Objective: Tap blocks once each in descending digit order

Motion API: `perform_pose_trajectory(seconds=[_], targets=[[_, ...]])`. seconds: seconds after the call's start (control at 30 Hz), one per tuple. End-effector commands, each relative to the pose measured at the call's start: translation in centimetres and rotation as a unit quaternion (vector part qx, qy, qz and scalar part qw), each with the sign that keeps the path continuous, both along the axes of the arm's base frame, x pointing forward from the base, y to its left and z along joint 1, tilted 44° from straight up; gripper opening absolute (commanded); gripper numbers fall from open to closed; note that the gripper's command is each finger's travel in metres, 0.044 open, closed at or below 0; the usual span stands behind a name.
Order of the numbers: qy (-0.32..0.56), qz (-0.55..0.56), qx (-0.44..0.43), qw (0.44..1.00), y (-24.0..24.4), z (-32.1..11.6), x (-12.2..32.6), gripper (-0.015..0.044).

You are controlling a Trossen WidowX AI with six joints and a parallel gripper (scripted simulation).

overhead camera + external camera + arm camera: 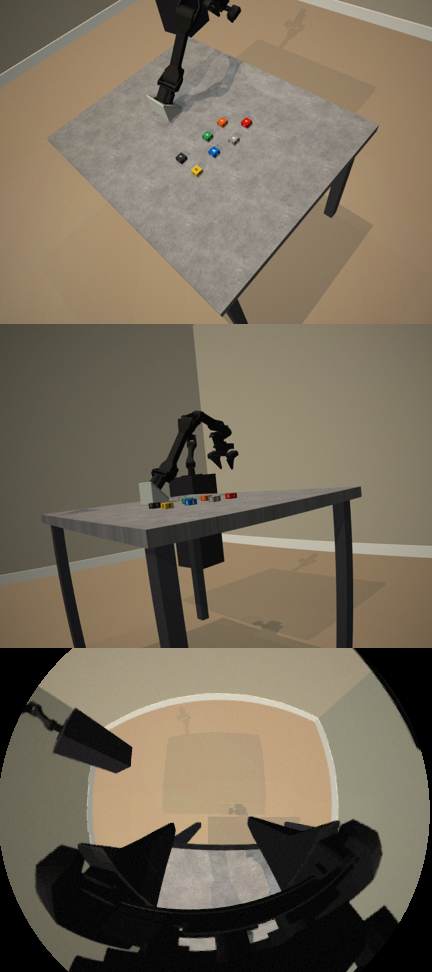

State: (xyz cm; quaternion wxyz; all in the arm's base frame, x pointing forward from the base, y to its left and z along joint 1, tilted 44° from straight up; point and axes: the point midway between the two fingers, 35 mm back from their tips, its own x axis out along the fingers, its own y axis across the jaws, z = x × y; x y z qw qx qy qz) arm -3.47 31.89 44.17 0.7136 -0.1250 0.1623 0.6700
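End effector [225, 17] [226, 468] [212, 824]: fingers spread wide, nothing between them, tips pointing down and raised well apart from the counter [261, 216] [251, 515] [185, 878]. All seven blocks rest on that surface, lower than the end effector and untouched by it. In the top view, the red block [246, 122] [231, 495] and orange block [222, 122] [205, 498] appear closest to it; then green block [207, 136] [187, 498], grey block [233, 139] [214, 498] and blue block [213, 152] [190, 501]; black block [181, 157] [154, 505] and yellow block [196, 170] [167, 505] farthest. Red reads 4, yellow 2 (the grey and blue digits are too small to call). Wrist view, beyond the fingertips: floor [135, 788], with a dark box [167, 20] [181, 486] [92, 743] off to the upper left of the picture.
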Motion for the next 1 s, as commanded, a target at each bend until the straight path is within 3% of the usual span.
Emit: perform_pose_trajectory(seconds=[0.0, 0.2, 0.4, 0.7, 0.97], targets=[[-0.006, -0.067, -0.031, 0.997, 1.8, -2.1, 5.5, 0.04], [-0.007, -0.168, -0.077, 0.983, 2.3, -5.3, 14.9, 0.04], [-0.003, -0.264, -0.123, 0.957, -0.3, -8.7, 24.6, 0.04], [0.039, -0.387, -0.203, 0.899, -8.0, -15.5, 36.4, 0.04], [0.111, -0.425, -0.291, 0.85, -17.1, -22.8, 42.0, 0.04]])
